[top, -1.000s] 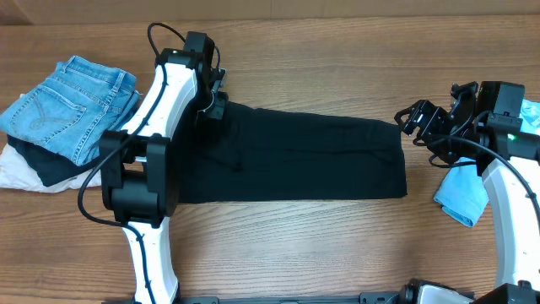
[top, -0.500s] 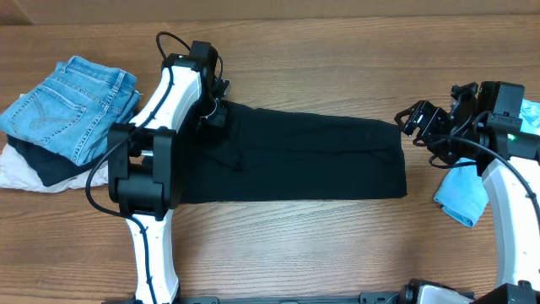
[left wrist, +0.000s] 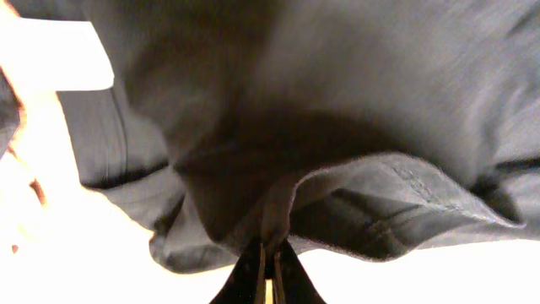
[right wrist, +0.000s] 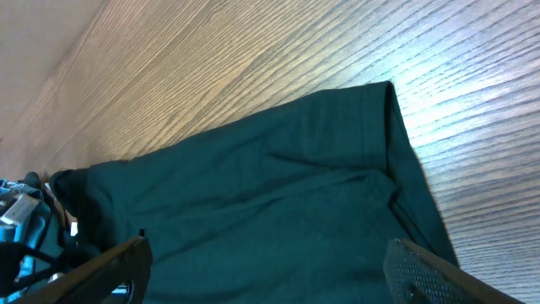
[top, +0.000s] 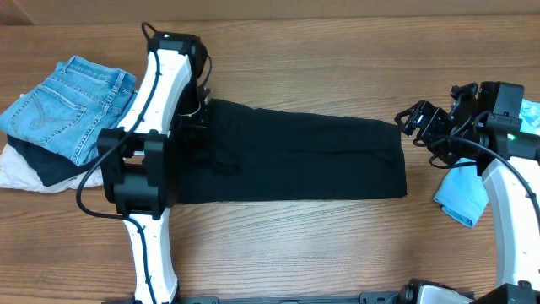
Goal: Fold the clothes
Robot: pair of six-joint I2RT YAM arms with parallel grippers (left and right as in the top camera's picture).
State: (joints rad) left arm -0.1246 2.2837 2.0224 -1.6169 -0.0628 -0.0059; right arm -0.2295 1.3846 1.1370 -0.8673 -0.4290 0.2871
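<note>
The clothes here are a black T-shirt (top: 295, 156), folded into a long band across the middle of the table. My left gripper (top: 197, 113) sits at the band's far left corner. The left wrist view shows that gripper (left wrist: 270, 253) shut on a pinched fold of the black fabric (left wrist: 337, 101), with a white rectangular patch (left wrist: 59, 55) at the top left. My right gripper (top: 413, 127) hovers just off the band's far right corner. Its fingers (right wrist: 422, 270) stand wide apart above the shirt's right end (right wrist: 253, 194), holding nothing.
Blue jeans (top: 72, 105) lie stacked on a dark garment and a white one (top: 21, 173) at the left edge. A light blue cloth (top: 462, 196) lies at the right beside the right arm. Bare wooden table (top: 337, 245) runs along the front.
The left jaws have closed on the shirt's far left corner. The left arm has swung a little left, and that corner has shifted with it. The right arm has not moved.
</note>
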